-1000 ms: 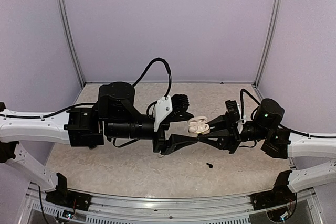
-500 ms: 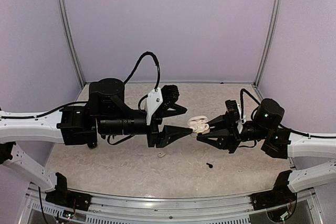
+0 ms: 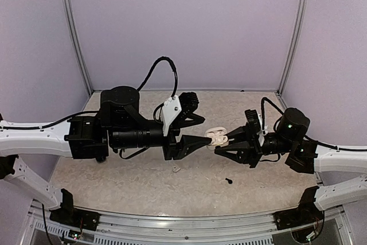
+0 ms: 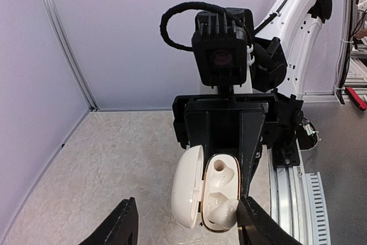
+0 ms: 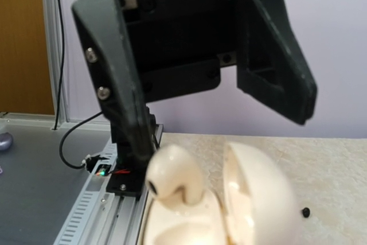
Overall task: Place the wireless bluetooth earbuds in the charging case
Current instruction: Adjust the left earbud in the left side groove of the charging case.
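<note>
The white charging case [image 3: 218, 137] hangs open above the table, with my right gripper [image 3: 223, 145] shut on its base. In the left wrist view its lid [image 4: 188, 190] swings left and the base [image 4: 221, 185] faces me. One white earbud [image 4: 225, 213] sits tilted in the lower slot, sticking out; the upper slot is empty. My left gripper [image 4: 186, 228] is open, its right finger [image 4: 258, 225] against that earbud and its left finger far off. The right wrist view shows the earbud [image 5: 172, 176] proud of the case [image 5: 258, 193].
A second white earbud [image 3: 175, 169] lies on the speckled table in front of the left gripper. A black earbud [image 3: 229, 181] lies nearer the front, right of centre. Purple walls enclose the table; a metal rail [image 3: 189, 222] runs along the near edge.
My left gripper shifted slightly beside the case, its jaws narrowing a little. The white earbud on the table has come into view. The right arm held still.
</note>
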### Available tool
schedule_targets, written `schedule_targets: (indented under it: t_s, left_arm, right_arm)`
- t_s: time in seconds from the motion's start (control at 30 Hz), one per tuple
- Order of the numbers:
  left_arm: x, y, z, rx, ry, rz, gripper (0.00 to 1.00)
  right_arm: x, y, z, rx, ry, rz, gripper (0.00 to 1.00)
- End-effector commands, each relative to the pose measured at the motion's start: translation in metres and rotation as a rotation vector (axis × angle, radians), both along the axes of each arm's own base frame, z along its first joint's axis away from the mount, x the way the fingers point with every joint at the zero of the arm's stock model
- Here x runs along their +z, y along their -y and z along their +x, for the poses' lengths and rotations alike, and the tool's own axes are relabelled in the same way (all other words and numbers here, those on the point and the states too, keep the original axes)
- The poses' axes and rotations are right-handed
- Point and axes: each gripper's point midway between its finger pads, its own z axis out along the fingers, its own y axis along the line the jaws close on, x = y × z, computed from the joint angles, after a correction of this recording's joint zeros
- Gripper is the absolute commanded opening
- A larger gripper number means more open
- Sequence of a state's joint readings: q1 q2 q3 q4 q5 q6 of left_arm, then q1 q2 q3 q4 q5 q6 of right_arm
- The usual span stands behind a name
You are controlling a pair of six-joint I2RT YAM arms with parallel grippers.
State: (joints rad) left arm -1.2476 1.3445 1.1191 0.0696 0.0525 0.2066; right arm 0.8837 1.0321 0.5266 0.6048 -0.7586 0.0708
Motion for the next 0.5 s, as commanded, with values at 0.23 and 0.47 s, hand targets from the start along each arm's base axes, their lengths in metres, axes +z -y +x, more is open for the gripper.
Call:
schedule_targets:
  t_s: [0.23, 0.47]
  left_arm:
    - [-0.002, 0.006, 0.016, 0.08, 0.02, 0.022, 0.57]
    - [-0.005, 0.007, 0.024, 0.116, 0.031, 0.034, 0.55]
  right_arm:
    - [0.01, 0.0, -0.006, 0.021, 0.018, 0.021, 0.0]
    - [0.012, 0.0, -0.009, 0.04, 0.021, 0.027, 0.0]
